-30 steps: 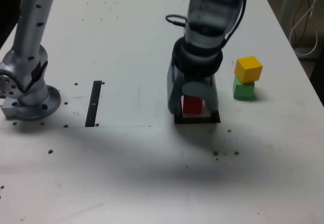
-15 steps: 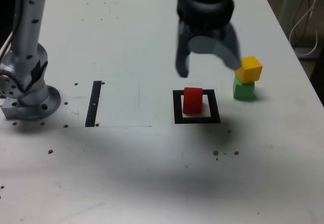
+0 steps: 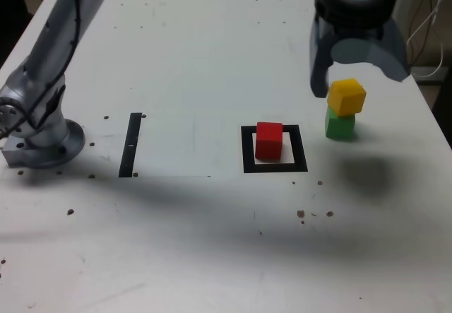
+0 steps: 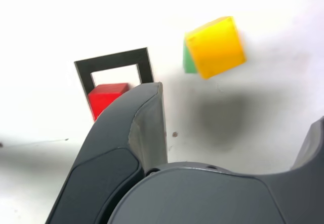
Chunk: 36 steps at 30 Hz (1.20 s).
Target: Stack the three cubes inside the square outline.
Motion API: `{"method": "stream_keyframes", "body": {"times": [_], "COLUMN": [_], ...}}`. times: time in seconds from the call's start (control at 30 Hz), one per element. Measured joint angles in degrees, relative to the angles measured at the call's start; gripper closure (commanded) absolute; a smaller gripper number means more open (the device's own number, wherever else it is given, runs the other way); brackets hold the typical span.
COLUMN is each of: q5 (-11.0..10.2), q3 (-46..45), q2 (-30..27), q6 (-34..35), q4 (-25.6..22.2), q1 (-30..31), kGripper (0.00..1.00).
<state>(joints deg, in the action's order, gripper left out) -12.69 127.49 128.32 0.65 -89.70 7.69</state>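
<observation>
A white table (image 3: pixel 198 58) fills the exterior view, its surface flecked with small dark specks. Near the middle lies a square outline (image 3: pixel 275 166) in thick black with a white centre, and a red cube (image 3: pixel 269 140) sits inside it. Towards the table's right edge a green cube (image 3: pixel 340 126) rests on the surface (a yellow one sits on top of it). Nearer the left edge lies a thin black strip (image 3: pixel 131 144), and beside that edge stands the arm's round grey base (image 3: pixel 42 143).
</observation>
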Motion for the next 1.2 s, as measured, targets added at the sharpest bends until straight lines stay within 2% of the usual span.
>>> {"method": "stream_keyframes", "body": {"times": [0.2,0.47,0.77,0.9,1.0,1.2], "q5": [0.05,2.00,2.01,3.37,3.98,3.77], "q3": [2.89,3.82,5.01,5.10,5.12,5.39], "q2": [2.04,5.51,7.51,9.17,10.53,10.59], "q6": [-1.40,-2.75,-3.09,-3.41,-3.64,-3.96], "q4": [-1.34,-1.86,-1.82,-1.81,-1.73,-1.46], "q1": [-2.38,-5.08,-6.05,-6.62,-6.66,-6.88], "kGripper": [0.01,0.03,0.13,0.17,0.27,0.57]}}
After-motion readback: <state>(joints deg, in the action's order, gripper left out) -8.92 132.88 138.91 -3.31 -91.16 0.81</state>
